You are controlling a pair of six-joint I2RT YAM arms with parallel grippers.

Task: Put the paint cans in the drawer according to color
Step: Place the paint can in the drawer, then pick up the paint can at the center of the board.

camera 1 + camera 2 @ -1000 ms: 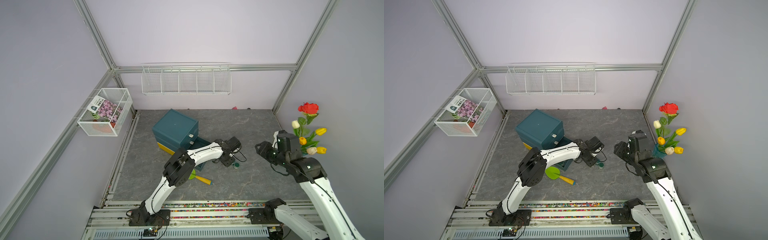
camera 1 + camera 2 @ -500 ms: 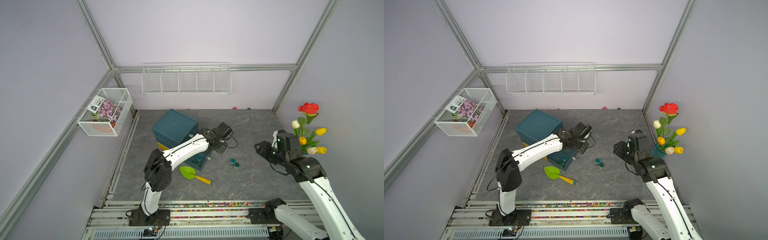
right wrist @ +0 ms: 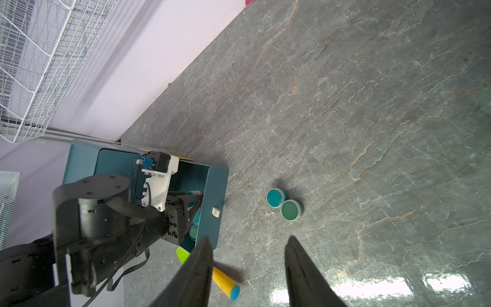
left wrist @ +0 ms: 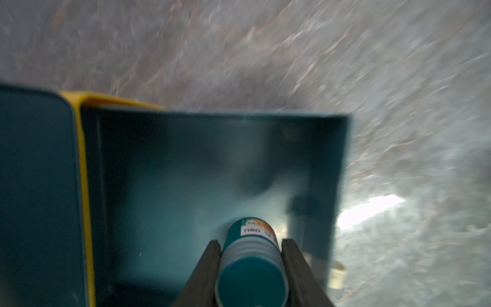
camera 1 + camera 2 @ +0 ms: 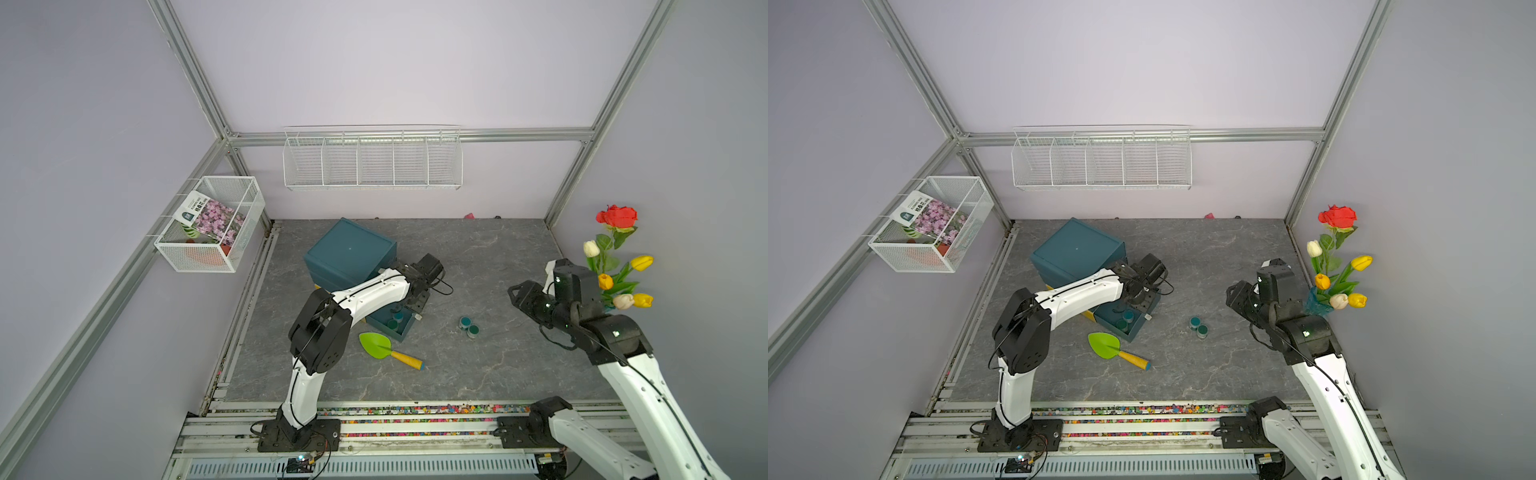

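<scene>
**Five paint cans, one held**

There are five blue-green paint cans point(image 3: 275, 198). The left gripper point(image 4: 251, 242) pinches one can point(image 4: 251, 281) over the open blue drawer point(image 4: 342, 159). Two cans point(image 5: 392, 323) sit inside the drawer, close under that gripper. Two table cans point(image 5: 473, 330) stand side by side on the table point(image 5: 478, 374), between the drawer and the right gripper point(image 3: 248, 263). The right gripper is spread apart with nothing in it. One green shovel point(image 5: 376, 345) lies by the drawer.
</scene>
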